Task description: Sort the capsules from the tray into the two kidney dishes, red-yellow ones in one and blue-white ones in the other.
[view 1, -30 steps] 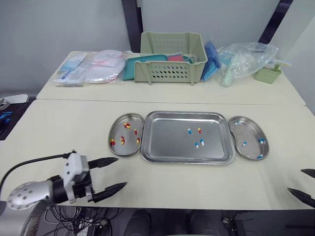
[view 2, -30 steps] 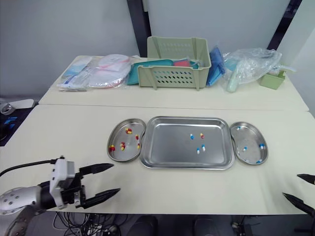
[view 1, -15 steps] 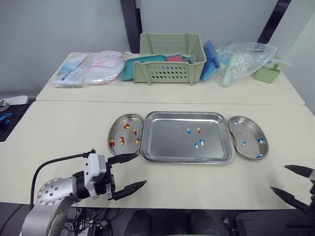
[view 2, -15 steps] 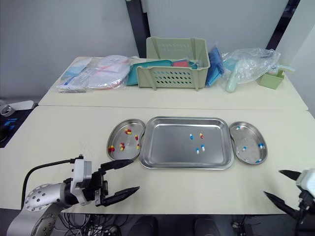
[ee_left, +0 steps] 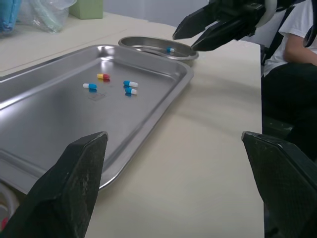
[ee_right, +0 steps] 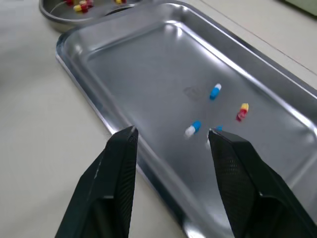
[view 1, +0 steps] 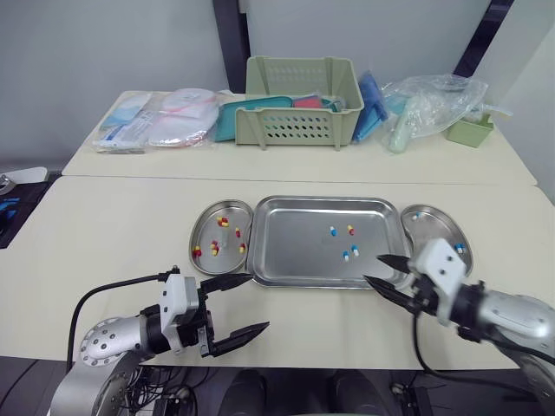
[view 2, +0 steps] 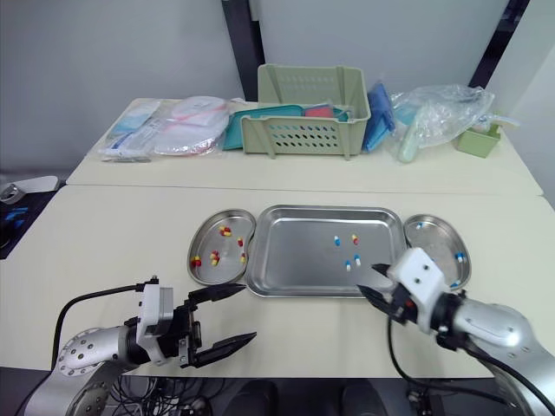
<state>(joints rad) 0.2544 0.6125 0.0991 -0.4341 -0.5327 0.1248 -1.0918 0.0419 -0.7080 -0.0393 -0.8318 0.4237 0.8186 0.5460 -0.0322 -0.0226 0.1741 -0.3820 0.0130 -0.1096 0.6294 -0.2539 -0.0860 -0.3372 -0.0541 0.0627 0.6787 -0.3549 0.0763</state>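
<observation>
well, we see the tray [view 1: 295, 260] lying in the middle of the near table [view 1: 104, 234]. the left dish [view 1: 208, 227] sits tight against one end and the right dish [view 1: 429, 227] just beside the other. four capsules lie in the tray, toward its right half. one red-yellow capsule [view 1: 351, 230] has a blue-white capsule [view 1: 333, 230] beside it, and two more blue-white ones [view 1: 350, 252] lie close together nearer to us. the left dish holds several red-yellow capsules [view 1: 224, 222], scattered, and the right dish holds a few blue-white capsules [view 1: 430, 253].

the left gripper [view 1: 258, 302] hangs low over the near table in front of the tray's near left corner. its two fingers are spread wide with nothing between them, and the upper fingertip reaches about to the tray's rim, beside the left dish. the right gripper [view 1: 371, 268] is over the tray's near right corner, pointing inward toward the capsules, its fingers [ee_right: 114, 188] parted and empty too (in its own wrist view the close pair of blue-white ones sits just beyond the gap). we cannot tell whether either gripper touches the tray.

on the far table [view 1: 286, 165] stand a green basket [view 1: 302, 104], a clear plastic bag [view 1: 434, 100], a small green box [view 1: 471, 130] and some flat packets [view 1: 156, 121].
</observation>
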